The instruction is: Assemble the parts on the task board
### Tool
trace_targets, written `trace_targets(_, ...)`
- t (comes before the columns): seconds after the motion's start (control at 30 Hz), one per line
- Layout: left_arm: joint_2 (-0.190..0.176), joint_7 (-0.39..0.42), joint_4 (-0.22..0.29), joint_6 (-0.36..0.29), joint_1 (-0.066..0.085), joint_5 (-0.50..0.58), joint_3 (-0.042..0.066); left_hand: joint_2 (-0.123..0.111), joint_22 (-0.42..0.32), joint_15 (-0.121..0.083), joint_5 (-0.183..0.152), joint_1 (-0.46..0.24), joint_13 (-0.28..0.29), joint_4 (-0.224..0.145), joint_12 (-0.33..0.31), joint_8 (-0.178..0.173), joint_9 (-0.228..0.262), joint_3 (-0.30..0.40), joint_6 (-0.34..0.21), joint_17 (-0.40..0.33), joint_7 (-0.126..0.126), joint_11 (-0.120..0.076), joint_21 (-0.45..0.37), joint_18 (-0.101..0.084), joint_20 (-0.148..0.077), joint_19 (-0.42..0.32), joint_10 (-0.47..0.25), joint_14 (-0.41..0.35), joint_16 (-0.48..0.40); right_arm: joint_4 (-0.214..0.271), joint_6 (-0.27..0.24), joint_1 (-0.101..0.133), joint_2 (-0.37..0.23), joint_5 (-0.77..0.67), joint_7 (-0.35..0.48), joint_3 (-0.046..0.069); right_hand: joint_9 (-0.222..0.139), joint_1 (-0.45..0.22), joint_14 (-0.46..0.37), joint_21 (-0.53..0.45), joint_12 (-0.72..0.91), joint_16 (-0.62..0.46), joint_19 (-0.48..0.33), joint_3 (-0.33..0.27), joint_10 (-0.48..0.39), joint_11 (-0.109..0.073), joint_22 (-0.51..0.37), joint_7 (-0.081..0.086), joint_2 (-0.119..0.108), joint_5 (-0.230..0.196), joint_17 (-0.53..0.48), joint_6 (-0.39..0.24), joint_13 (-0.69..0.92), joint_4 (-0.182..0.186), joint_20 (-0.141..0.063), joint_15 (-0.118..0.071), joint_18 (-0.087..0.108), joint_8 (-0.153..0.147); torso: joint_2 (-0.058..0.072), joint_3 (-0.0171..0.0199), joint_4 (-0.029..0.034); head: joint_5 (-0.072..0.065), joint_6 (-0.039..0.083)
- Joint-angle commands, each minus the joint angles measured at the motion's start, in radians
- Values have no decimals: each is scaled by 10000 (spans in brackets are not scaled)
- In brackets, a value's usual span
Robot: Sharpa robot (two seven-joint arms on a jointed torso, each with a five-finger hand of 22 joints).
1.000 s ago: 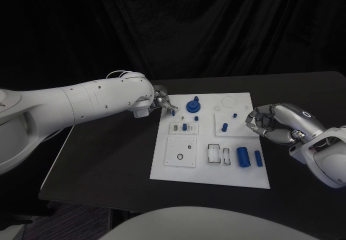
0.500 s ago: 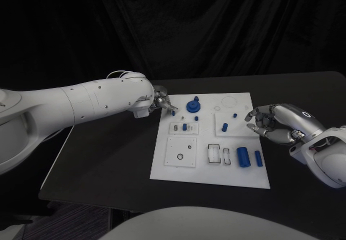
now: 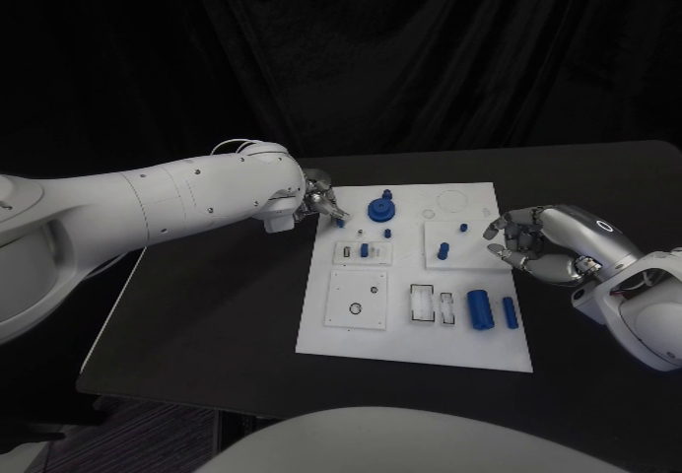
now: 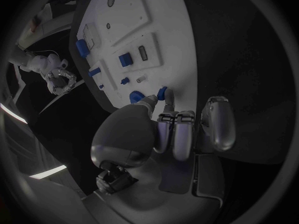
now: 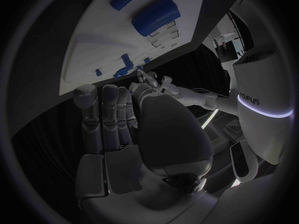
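Your robot's left hand (image 3: 321,200) sits at the board's (image 3: 405,335) ten o'clock corner, fingers drawn close together around a small blue peg (image 3: 340,223) pinched at the tips. In the left wrist view the fingers (image 4: 168,129) meet that same peg (image 4: 163,92) right at the white board's (image 4: 181,45) edge, with a second blue piece (image 4: 136,96) just beside it.

Move toward the board's centre and you see a blue round knob (image 3: 381,209) standing at about eleven o'clock, with a faint ring outline (image 3: 452,200) near one o'clock. Below the knob, a small raised plate (image 3: 359,252) carries a short blue piece (image 3: 366,250). At three o'clock from it, a second raised plate (image 3: 455,244) holds another blue piece (image 3: 443,250). At the board's seven o'clock lies a square plate with a dark ring (image 3: 356,309) on it. Toward five o'clock, you find a fat blue cylinder (image 3: 479,308) lying beside a thin blue rod (image 3: 509,312), with white slots (image 3: 424,304) between them and the square plate.

At the board's three o'clock edge, your right hand (image 3: 533,243) hangs just off the white surface, fingers curled inward and holding nothing. The right wrist view shows its fingers (image 5: 102,117) side by side, bent over the palm, the board (image 5: 93,45) beyond them.
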Motion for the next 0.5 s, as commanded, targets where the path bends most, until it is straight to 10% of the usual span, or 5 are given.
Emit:
trace_targets(0.03, 28, 162, 9, 121, -11, 17, 8, -41, 1766, 4, 307, 159, 2622, -113, 27, -86, 20, 217, 29, 2635, -38, -50, -55, 47, -20, -47, 1039, 1056, -6, 1, 87, 4, 8, -23, -173, 6, -8, 64, -74, -34, -38, -41, -52, 22, -42, 59, 817, -22, 2, 8, -14, 60, -9, 29, -4, 26, 132, -32, 2, 1, 3, -9, 1)
trace_targets(0.5, 27, 185, -3, 182, -20, 17, 8, -358, 1750, -1, 1093, 176, 2622, -649, 27, -207, 62, 1397, 131, 2635, -46, -65, -118, 60, -35, -93, 1039, 1056, -6, -24, 160, 4, 25, -23, -207, 5, -37, 114, -71, -56, -50, -46, -44, 49, -39, 61, 818, -23, 33, 75, -18, 133, -21, 23, -3, 26, 134, -77, 7, 3, -4, 21, 1)
